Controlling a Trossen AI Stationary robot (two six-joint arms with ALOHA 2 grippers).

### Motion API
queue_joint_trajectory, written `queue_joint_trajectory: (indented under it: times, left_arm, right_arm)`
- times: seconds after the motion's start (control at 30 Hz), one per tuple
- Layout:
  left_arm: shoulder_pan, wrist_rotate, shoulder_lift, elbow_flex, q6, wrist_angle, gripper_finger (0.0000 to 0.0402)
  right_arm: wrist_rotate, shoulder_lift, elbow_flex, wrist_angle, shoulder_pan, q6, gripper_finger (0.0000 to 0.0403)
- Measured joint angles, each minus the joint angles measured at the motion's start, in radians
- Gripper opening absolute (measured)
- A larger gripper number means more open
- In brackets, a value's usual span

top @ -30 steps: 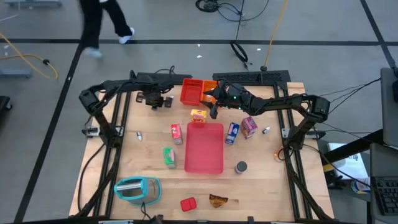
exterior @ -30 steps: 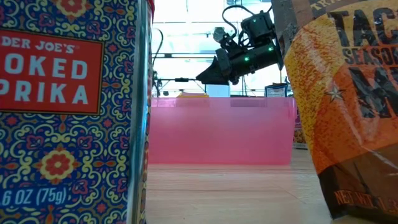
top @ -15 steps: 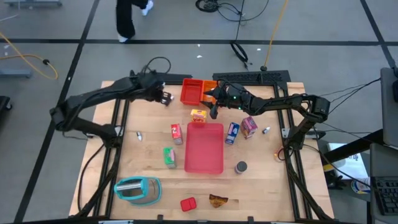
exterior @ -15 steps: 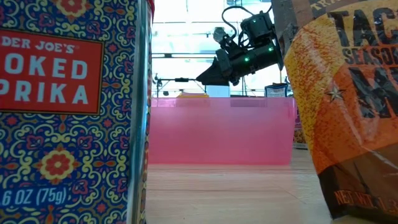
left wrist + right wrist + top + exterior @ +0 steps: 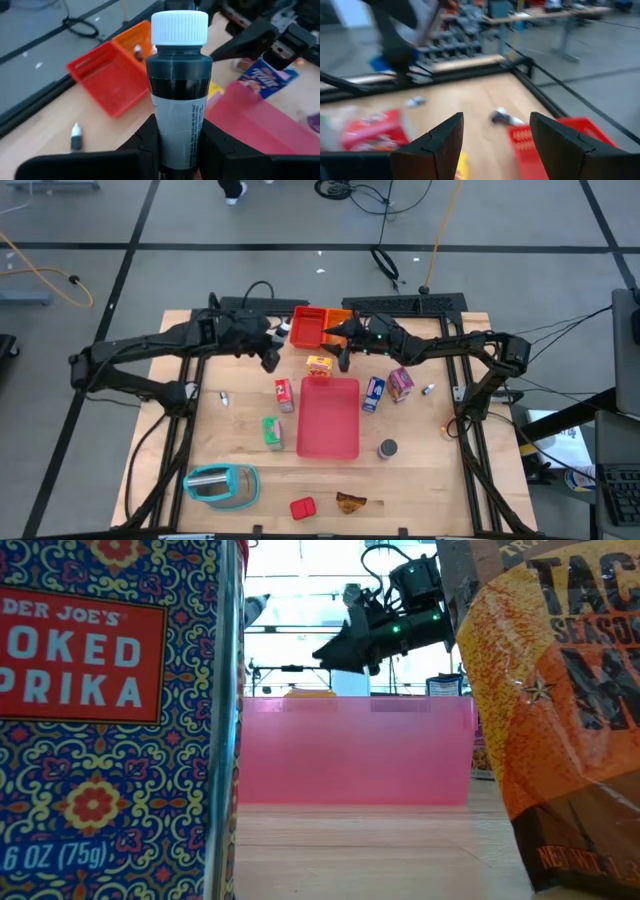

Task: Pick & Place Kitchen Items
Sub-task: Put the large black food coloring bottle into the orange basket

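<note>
L claw (image 5: pixel 175 145) w/ bottle (image 5: pixel 177 95), now mid-table

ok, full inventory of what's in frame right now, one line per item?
Tray: 1, pink-red, table centre.
Bins: 2, red and orange, far edge; a small item lies in the orange one.
Yellow box: 1, just beyond the tray.
Red box: 1, left of tray.
Green box: 1, left of tray, nearer.
Blue box: 1, right of tray.
Pink box: 1, beside the blue one.
Grey can: 1, right of tray, near side.
Red-lidded tin: 1, near edge.
Brown packet: 1, beside it.
Teal toaster: 1, near left.
Left hand: shut on dark white-capped bottle.
Right hand: open, above the yellow box.
</note>
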Motion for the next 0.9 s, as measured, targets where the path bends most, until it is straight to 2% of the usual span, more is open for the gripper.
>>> queue_joint_trajectory:
  times: [0.37,0.57,0.9]
  left_arm:
    - [-0.11,-0.001,0.001,0.0,0.105,0.14,0.0078]
    - [-0.159,-0.001,0.017,0.001,0.133,0.194,0.0077]
    - [-0.211,-0.017,0.128,0.001,0.155,0.298,0.0076]
  right_arm:
    - [-0.264,0.0,0.0,0.233,0.002,0.185,0.0222]
    - [-0.273,0.0,0.0,0.322,0.034,0.219,0.0222]
    - [-0.273,0.0,0.0,0.438,0.071,0.251,0.0222]
